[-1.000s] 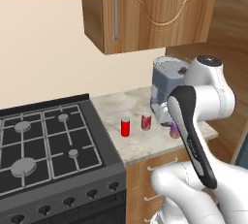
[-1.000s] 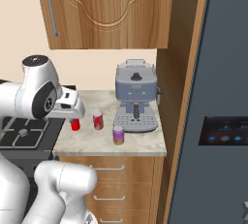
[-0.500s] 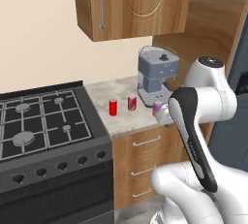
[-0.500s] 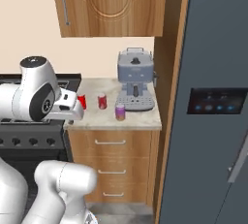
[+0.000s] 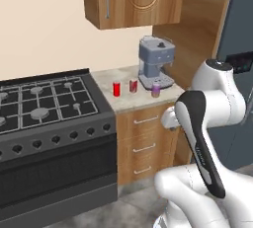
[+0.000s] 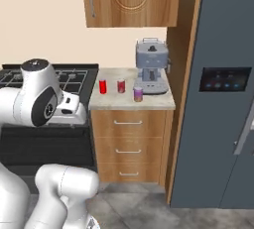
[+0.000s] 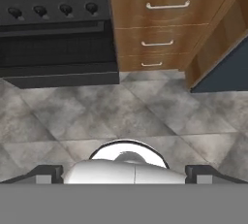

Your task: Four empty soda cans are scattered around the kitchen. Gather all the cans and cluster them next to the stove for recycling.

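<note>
Three soda cans stand upright on the small counter just right of the stove (image 5: 44, 103): a red one (image 5: 116, 89), a reddish-pink one (image 5: 133, 86) and a pale pink-lilac one (image 5: 155, 90) in front of the coffee machine. The right base view shows the same red can (image 6: 102, 86), reddish-pink can (image 6: 121, 86) and lilac can (image 6: 138, 94) beside the stove (image 6: 74, 77). My gripper (image 7: 125, 173) is open and holds nothing. It hangs low, well back from the counter, and looks down at the floor and the stove's oven front (image 7: 58, 39).
A grey-blue coffee machine (image 5: 155, 61) (image 6: 151, 67) sits at the back of the counter. Below it are three wooden drawers (image 6: 129, 143) (image 7: 164, 24). A tall dark fridge (image 6: 223, 99) stands to the right, with a wooden cupboard (image 5: 133, 0) overhead. Grey tiled floor (image 7: 145, 116) lies in front.
The base has backed away from the counter, so the cabinets, drawers and floor now show. The three cans stand where they were. The gripper stays open.
</note>
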